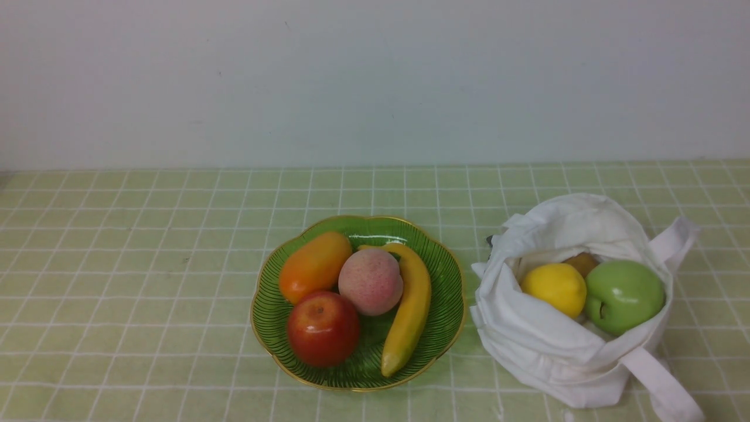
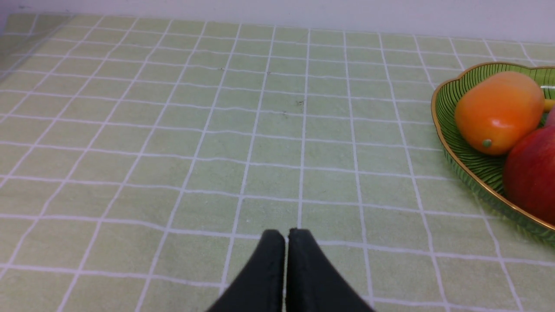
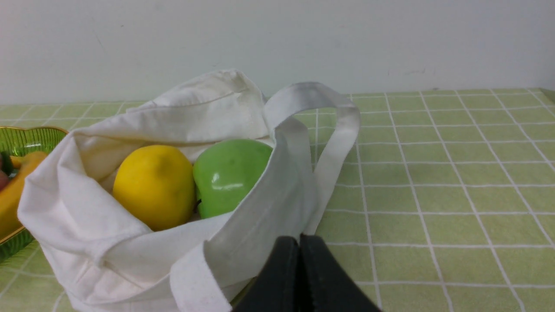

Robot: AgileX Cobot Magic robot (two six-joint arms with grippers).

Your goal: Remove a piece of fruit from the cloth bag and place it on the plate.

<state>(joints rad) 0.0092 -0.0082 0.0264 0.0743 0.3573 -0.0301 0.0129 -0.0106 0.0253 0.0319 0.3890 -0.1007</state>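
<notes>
The peach (image 1: 370, 281) lies in the middle of the green plate (image 1: 445, 264), between an orange mango (image 1: 314, 265), a red apple (image 1: 323, 328) and a banana (image 1: 410, 308). The white cloth bag (image 1: 545, 346) lies open to the plate's right, holding a yellow lemon (image 1: 554, 287), a green apple (image 1: 624, 296) and a brownish fruit behind them. Neither gripper shows in the front view. My left gripper (image 2: 286, 232) is shut and empty over the tablecloth, left of the plate (image 2: 451, 147). My right gripper (image 3: 299, 237) is shut and empty just in front of the bag (image 3: 243, 234).
The table has a light green checked tablecloth (image 1: 146, 264) and ends at a white wall behind. The bag's strap handles (image 1: 662, 381) stick out toward the front right. In the right wrist view the lemon (image 3: 154, 186) and green apple (image 3: 227, 173) sit side by side in the bag.
</notes>
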